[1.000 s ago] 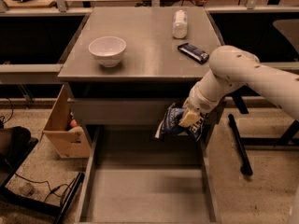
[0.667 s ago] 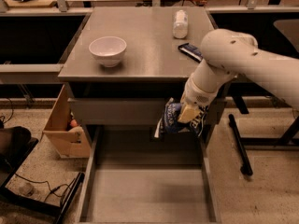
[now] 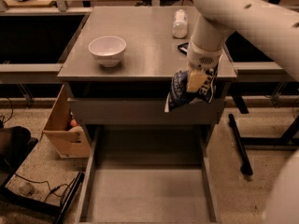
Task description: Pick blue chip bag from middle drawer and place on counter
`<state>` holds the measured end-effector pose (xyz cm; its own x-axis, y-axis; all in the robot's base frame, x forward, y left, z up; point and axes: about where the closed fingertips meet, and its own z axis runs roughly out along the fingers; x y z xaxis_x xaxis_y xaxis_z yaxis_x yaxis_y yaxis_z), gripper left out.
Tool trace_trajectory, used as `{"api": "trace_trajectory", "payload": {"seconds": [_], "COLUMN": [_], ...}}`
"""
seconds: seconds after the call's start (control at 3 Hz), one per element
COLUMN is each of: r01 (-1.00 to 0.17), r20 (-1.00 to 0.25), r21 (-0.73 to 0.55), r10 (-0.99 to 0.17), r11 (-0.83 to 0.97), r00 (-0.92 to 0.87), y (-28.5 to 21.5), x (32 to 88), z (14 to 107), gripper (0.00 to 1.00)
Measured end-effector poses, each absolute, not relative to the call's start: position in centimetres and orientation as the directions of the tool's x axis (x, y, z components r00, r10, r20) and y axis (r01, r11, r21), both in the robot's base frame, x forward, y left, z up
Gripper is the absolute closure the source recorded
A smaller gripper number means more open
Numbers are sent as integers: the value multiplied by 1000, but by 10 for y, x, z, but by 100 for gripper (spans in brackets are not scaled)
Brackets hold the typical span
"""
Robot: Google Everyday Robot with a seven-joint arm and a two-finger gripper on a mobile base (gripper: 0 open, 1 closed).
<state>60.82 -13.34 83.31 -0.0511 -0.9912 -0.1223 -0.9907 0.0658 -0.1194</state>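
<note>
My gripper [image 3: 196, 80] is shut on the blue chip bag [image 3: 180, 93], a crinkly dark blue bag with pale edges. The bag hangs in the air in front of the cabinet's right side, level with the counter's front edge and above the open middle drawer [image 3: 149, 195]. The drawer is pulled out towards me and its flat grey bottom is bare. The counter [image 3: 145, 45] is the grey top of the cabinet, just behind the bag. My white arm comes in from the upper right and hides the counter's right part.
A white bowl [image 3: 107, 50] stands at the counter's left. A white bottle [image 3: 180, 23] lies at the back right, and a small dark bar [image 3: 183, 47] peeks out beside my arm. A cardboard box [image 3: 63, 125] stands on the floor at the left. A closed drawer front [image 3: 121, 111] sits below the counter.
My arm has risen and lifted the chip bag from in front of the closed drawer front up to the level of the counter's front edge. The arm now covers more of the counter's right side.
</note>
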Motion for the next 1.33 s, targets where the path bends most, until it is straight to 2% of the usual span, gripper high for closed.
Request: {"api": "trace_trajectory", "payload": {"seconds": [0.33,0.67,1.33], "r01": [-976,-915,-902], "r20": [-69,-131,-149], "r21": [-181,-334,-362], "r10": [-991,-973,-970], "r11": [122,225,234], "r00": [-112,-191,-191], "y": [-161,-171,-171], "x": [641,671,676], "z": [900,960,972], "gripper": [100,100,100]}}
